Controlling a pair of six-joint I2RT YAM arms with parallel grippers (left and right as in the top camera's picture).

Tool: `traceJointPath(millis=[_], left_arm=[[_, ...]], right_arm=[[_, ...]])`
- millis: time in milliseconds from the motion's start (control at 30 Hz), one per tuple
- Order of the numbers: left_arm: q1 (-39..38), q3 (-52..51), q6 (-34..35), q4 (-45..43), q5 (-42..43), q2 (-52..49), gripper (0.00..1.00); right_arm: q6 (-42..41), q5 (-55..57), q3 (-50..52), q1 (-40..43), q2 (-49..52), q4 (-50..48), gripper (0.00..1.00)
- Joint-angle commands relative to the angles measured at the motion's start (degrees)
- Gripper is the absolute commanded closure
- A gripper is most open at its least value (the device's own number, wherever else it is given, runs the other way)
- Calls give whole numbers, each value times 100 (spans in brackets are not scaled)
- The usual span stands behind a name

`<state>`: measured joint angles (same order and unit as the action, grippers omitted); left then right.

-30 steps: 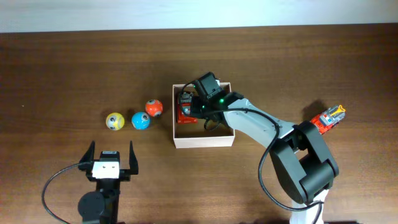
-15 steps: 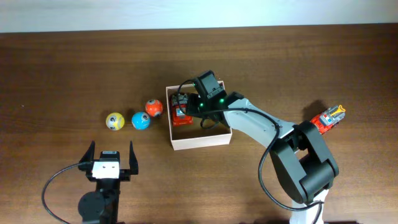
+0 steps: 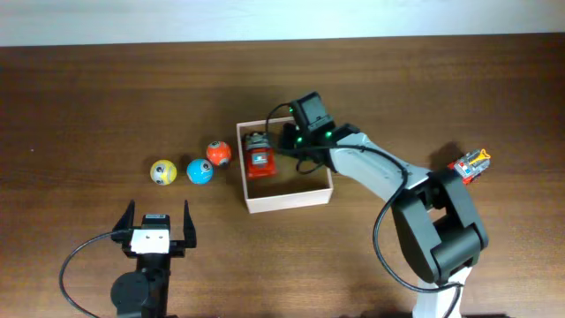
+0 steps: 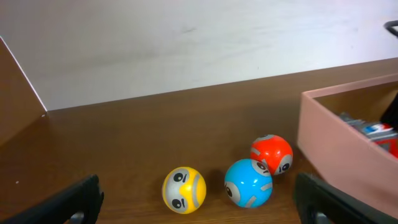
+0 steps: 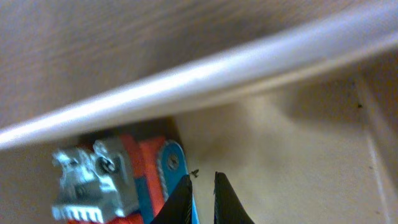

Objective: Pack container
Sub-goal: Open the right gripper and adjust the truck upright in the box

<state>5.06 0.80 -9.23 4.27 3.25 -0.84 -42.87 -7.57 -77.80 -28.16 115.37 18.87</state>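
The container (image 3: 289, 201), a white box with a tan inside, stands mid-table. A red and grey toy truck (image 3: 259, 155) lies in its left half. My right gripper (image 3: 295, 141) hangs inside the box just right of the truck, with its fingers close together and nothing between them. In the right wrist view, the gripper (image 5: 202, 193) is beside the truck (image 5: 106, 180), over the box floor (image 5: 298, 143). My left gripper (image 3: 157, 221) is open and empty near the front edge. The left wrist view shows this gripper (image 4: 199, 198) and the box wall (image 4: 336, 149).
A second red and yellow toy truck (image 3: 468, 165) lies at the far right. A yellow ball (image 3: 162, 172), a blue ball (image 3: 199, 171) and an orange ball (image 3: 218, 154) sit in a row left of the box; all three also show in the left wrist view.
The box slid a little to the left. My right gripper drew back to the right off the truck, which now lies uncovered in the box. The left arm has not moved.
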Motion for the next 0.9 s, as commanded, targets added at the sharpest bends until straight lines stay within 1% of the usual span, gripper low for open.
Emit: traceJointPath(millis=[0, 333, 433, 533, 867], left_arm=[[-2, -31, -72, 9, 61, 55, 1], [-2, -31, -72, 9, 61, 55, 1], [-2, -31, -72, 9, 61, 55, 1], [-2, -31, -72, 9, 61, 55, 1], [-2, -31, -72, 9, 61, 55, 1]], right_arm=[[219, 201, -98, 275, 26, 79, 92], [339, 192, -96, 372, 26, 219, 92], [282, 170, -96, 304, 26, 328, 96], [195, 203, -96, 229, 26, 503, 96], [651, 114, -96, -39, 15, 1235, 96]])
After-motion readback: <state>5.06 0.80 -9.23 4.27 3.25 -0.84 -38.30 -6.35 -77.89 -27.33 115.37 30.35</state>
